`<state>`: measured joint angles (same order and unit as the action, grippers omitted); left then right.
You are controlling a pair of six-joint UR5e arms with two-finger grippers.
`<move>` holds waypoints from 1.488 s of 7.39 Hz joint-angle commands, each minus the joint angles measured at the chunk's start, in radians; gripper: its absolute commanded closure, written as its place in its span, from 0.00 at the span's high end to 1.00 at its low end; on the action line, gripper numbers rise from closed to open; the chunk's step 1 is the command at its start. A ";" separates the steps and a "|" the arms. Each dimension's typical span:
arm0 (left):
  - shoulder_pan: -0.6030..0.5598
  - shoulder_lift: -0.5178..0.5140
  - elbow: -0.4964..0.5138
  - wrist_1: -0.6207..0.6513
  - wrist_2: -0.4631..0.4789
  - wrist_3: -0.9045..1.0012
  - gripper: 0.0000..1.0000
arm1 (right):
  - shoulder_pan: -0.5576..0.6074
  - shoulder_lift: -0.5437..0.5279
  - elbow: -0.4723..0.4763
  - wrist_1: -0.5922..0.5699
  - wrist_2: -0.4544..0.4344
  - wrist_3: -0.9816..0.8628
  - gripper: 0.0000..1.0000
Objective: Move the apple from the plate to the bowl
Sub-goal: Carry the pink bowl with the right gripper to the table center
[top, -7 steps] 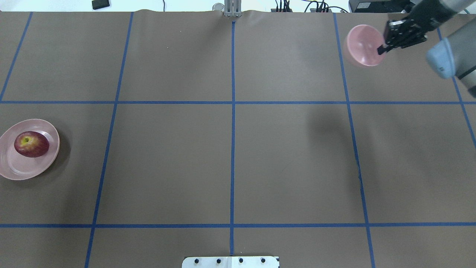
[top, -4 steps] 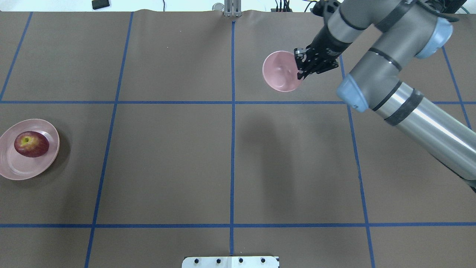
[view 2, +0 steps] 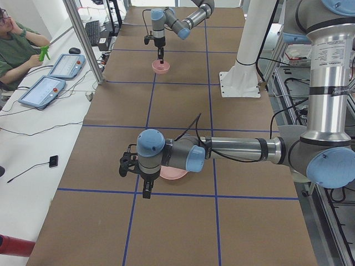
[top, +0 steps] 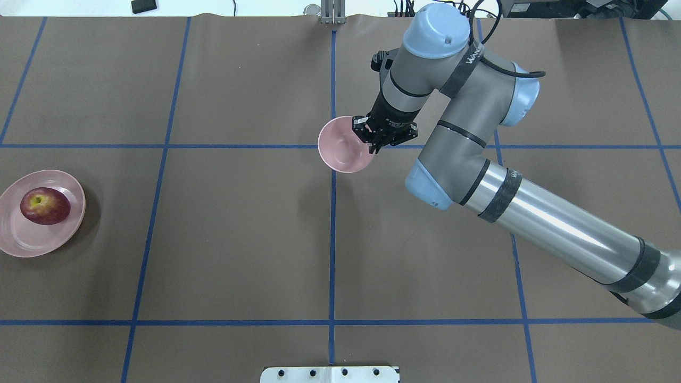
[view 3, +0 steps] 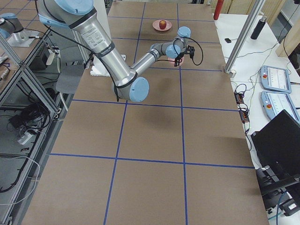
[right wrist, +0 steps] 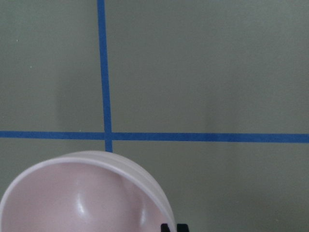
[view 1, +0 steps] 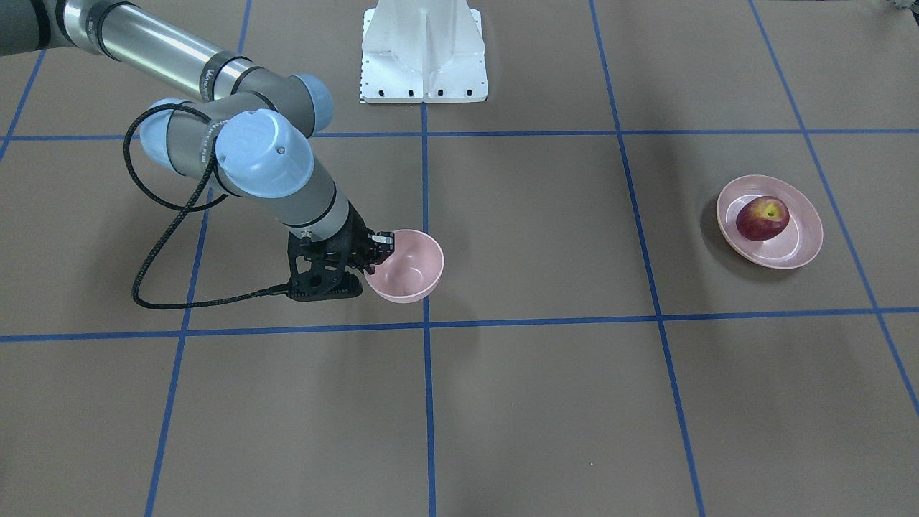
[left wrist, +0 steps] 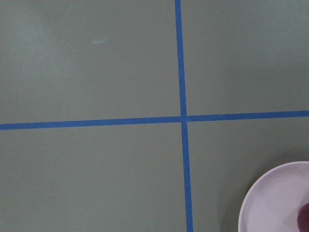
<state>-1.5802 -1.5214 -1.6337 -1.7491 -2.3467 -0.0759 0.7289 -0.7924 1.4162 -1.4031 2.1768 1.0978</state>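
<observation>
The dark red apple (top: 45, 206) lies in the shallow pink plate (top: 21, 242) at the table's left edge; both also show in the front-facing view, apple (view 1: 762, 217) on plate (view 1: 804, 244). My right gripper (top: 372, 141) is shut on the rim of the small pink bowl (top: 340, 151) and holds it, tilted, over the table's centre line (view 1: 406, 276). The right wrist view shows the bowl (right wrist: 77, 203) close below. My left gripper (view 2: 146, 191) shows only in the left side view, just beside the plate (view 2: 175, 173); I cannot tell whether it is open or shut.
The white robot base (view 1: 423, 50) stands at the table's near middle edge. Blue tape lines divide the brown table. A black cable (view 1: 143, 237) loops off the right arm. An operator (view 2: 16, 39) sits at a side desk with pendants.
My right arm has carried the bowl from the far right corner leftward and nearer, to the table's centre line. The apple and plate have not moved.
</observation>
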 commanded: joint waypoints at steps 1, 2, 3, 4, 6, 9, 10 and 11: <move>-0.001 0.000 -0.006 -0.001 -0.003 -0.001 0.98 | -0.039 0.048 -0.078 0.010 -0.046 -0.001 0.00; -0.001 -0.003 -0.008 -0.001 -0.003 -0.002 0.98 | -0.052 0.047 -0.082 0.010 -0.046 -0.001 0.00; 0.000 -0.013 -0.005 0.003 -0.002 -0.002 0.98 | -0.059 0.050 -0.083 0.013 -0.046 -0.001 0.00; 0.000 -0.022 0.001 0.010 -0.002 -0.002 0.98 | -0.062 0.044 -0.094 0.041 -0.048 -0.001 0.00; 0.000 -0.033 0.006 0.013 -0.002 -0.004 0.98 | -0.062 0.039 -0.155 0.140 -0.057 -0.001 0.26; 0.000 -0.033 0.000 0.011 -0.003 -0.004 0.98 | -0.037 0.048 -0.126 0.141 -0.048 0.008 1.00; 0.000 -0.043 -0.020 0.004 -0.003 -0.054 0.98 | 0.004 0.047 -0.099 0.132 0.013 0.017 1.00; 0.009 -0.072 -0.038 -0.006 -0.006 -0.118 0.98 | 0.067 0.041 -0.095 0.128 0.149 0.017 1.00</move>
<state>-1.5782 -1.5674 -1.6504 -1.7449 -2.3507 -0.1270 0.7294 -0.7469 1.3063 -1.2690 2.1959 1.1113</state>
